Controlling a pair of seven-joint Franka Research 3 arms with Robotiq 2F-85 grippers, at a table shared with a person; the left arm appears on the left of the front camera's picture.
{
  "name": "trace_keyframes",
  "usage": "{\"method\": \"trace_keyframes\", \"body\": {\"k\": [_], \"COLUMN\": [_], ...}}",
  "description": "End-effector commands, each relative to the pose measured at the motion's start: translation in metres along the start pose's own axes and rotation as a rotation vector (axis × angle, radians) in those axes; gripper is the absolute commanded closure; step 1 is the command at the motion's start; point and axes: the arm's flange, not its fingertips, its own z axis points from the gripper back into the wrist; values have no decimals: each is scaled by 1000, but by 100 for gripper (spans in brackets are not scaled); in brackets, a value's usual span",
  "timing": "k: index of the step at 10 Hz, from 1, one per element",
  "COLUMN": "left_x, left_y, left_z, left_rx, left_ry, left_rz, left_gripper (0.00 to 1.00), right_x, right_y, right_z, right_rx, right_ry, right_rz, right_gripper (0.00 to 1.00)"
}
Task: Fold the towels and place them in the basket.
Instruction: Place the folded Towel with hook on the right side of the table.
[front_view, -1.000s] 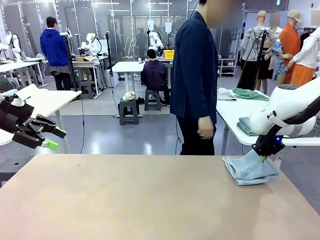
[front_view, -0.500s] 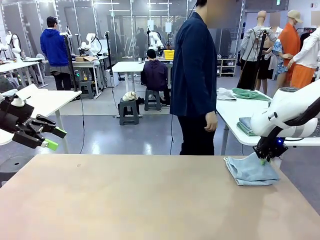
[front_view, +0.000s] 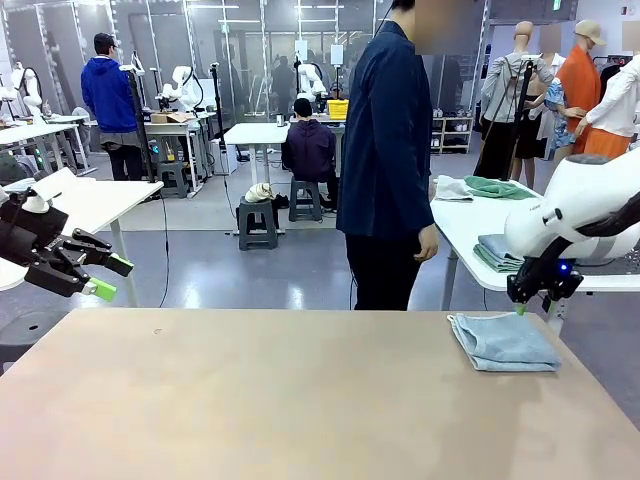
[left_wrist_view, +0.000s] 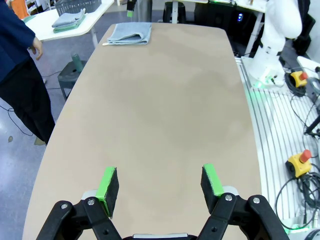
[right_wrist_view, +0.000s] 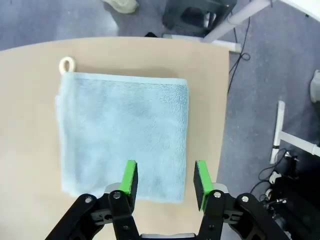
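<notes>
The pale blue folded terry towel (front_view: 505, 342) lies flat at the far right corner of the tan table (front_view: 300, 400) — to me it looks like a finished fold ready for the basket trip. The right gripper (right_wrist_view: 166, 180) hangs just above one edge of it, jaws apart, nothing in them. The left gripper (left_wrist_view: 160, 182) sits off the left side, spread wide and empty (out of the way, I guess). The towel's close to square, so there's no real long axis — its edges line up with the table and its small loop (right_wrist_view: 66, 65) is at the corner toward the person.
</notes>
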Motion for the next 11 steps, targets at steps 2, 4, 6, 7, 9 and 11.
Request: {"method": "trace_keyframes", "body": {"k": [2, 4, 6, 7, 9, 11], "left_x": [2, 2, 2, 2, 2, 2], "left_y": [-1, -1, -1, -1, -1, -1], "left_z": [2, 2, 2, 2, 2, 2], "left_rx": [-7, -7, -7, -7, -7, -7], "left_ry": [-17, -17, -17, -17, -17, -17], "left_rz": [-12, -12, -12, -12, -12, -12], "left_gripper": [16, 16, 16, 16, 16, 16], "right_x": [-49, -88, -123, -140, -169, -171], "right_y": [33, 51, 44, 42, 40, 41], "right_z": [137, 235, 305, 325, 348, 342], "right_rx": [6, 57, 84, 96, 113, 149], "right_ry": [-81, -126, -176, -194, -226, -224], "right_rz": [11, 24, -6, -11, -36, -6], "right_gripper": [42, 42, 42, 42, 42, 42]}}
